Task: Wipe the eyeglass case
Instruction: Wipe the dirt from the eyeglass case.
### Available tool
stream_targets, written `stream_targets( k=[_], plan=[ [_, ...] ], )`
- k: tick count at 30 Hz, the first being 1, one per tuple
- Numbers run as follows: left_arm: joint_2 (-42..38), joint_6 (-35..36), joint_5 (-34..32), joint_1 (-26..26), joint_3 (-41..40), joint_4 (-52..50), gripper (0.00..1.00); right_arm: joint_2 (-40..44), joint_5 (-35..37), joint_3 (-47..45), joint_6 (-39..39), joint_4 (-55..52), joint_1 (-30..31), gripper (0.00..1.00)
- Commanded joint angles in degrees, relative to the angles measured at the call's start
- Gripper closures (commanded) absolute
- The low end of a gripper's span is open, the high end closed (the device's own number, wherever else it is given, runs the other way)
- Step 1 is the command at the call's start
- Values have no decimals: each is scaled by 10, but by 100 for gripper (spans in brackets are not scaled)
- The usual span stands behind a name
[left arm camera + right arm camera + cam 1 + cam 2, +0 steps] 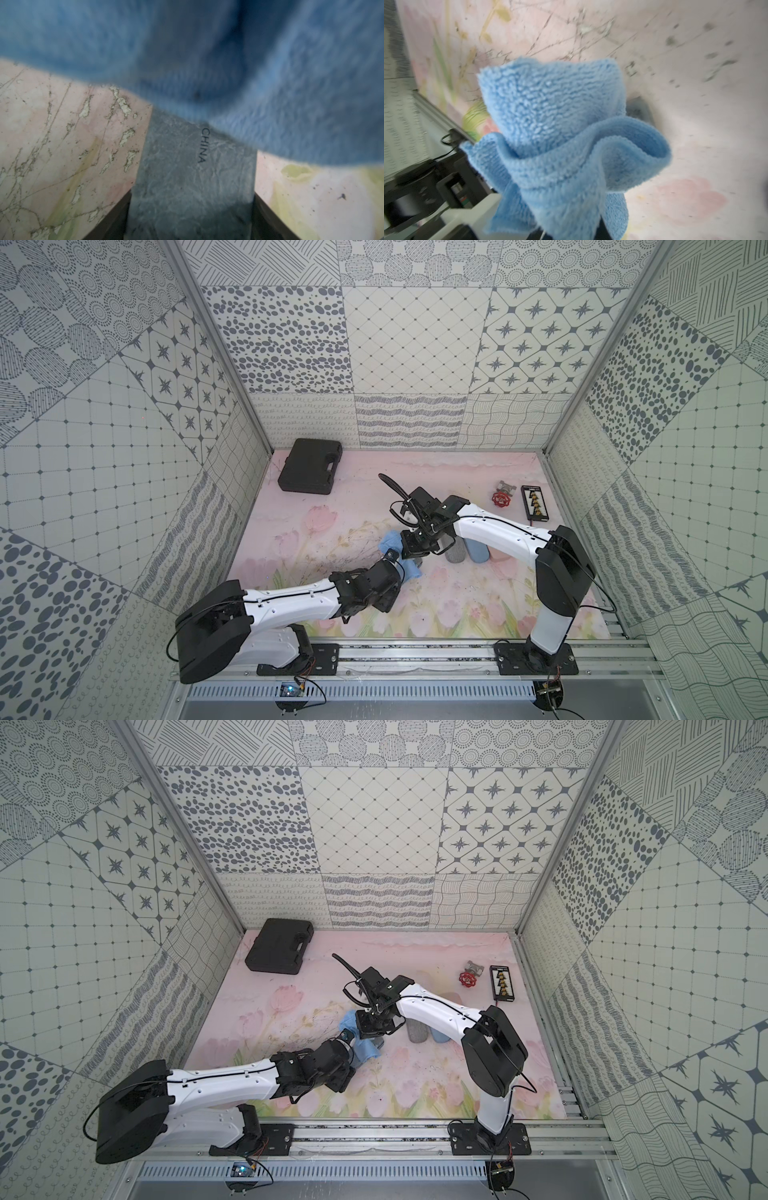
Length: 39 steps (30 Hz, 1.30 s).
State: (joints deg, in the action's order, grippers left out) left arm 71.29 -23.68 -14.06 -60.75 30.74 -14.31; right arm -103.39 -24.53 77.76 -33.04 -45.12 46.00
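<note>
Pink floral tabletop carries a black toolbox, red valve, black board, gray case, blue case, pink case.

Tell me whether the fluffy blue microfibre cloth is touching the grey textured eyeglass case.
Not touching. Left wrist view: the blue cloth hangs above the grey case, with a gap.

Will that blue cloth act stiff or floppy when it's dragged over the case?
Probably floppy: the cloth bunches in loose, curling folds in the right wrist view. It is likely light, since its edges look like a thin, fluffy single layer. Its fuzzy pile should drag rather than slip on the case, whose grey surface looks matte and creased.
</note>
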Motion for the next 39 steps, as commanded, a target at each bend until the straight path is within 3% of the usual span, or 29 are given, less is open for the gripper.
stream_targets(
  k=[1, 4, 6, 8, 10, 12, 14, 16, 19, 21, 25, 27, 29, 31, 33, 39],
  plan=[
    [-11, -15, -33, -3, 8, 0, 65, 0, -109, -61, -44, 78, -31, 100],
    [-15, -14, -37, -4, 6, 0, 65, -20, -61, -89, 9, 38, -94, 100],
    [-15, -11, -39, -4, 7, -1, 65, -32, 65, -58, 66, -33, -111, 100],
    [-15, -11, -42, -4, 6, -3, 65, -35, 224, -2, 110, -102, -98, 100],
    [-15, -13, -46, -5, 8, -6, 65, -30, 317, 47, 130, -140, -76, 100],
    [-17, -15, -47, -6, 9, -7, 65, -22, 350, 91, 137, -162, -49, 100],
    [-17, -14, -49, -6, 12, -9, 65, -18, 290, 120, 128, -164, -23, 100],
    [-16, -12, -51, -6, 15, -14, 65, -14, 180, 118, 97, -137, -7, 100],
    [-17, -12, -57, -6, 17, -20, 64, -6, -5, 59, 16, -34, 3, 100],
    [-22, -15, -60, -8, 15, -19, 64, -4, -77, 9, -29, 36, 1, 100],
    [-32, -22, -64, -12, 3, -11, 64, -11, -60, -53, -5, 31, -50, 100],
    [-32, -22, -66, -16, -2, -7, 64, -20, 30, -42, 44, -42, -86, 100],
    [-26, -21, -71, -20, -3, -5, 64, -20, 178, -4, 90, -110, -92, 100],
    [-16, -21, -78, -24, -3, -4, 64, -12, 247, 38, 113, -147, -84, 100],
    [-7, -21, -85, -29, 2, -4, 64, 1, 230, 62, 115, -147, -76, 100],
    [17, -24, -120, -51, 12, -8, 64, 15, 16, 48, 40, -68, -31, 100]
  ],
)
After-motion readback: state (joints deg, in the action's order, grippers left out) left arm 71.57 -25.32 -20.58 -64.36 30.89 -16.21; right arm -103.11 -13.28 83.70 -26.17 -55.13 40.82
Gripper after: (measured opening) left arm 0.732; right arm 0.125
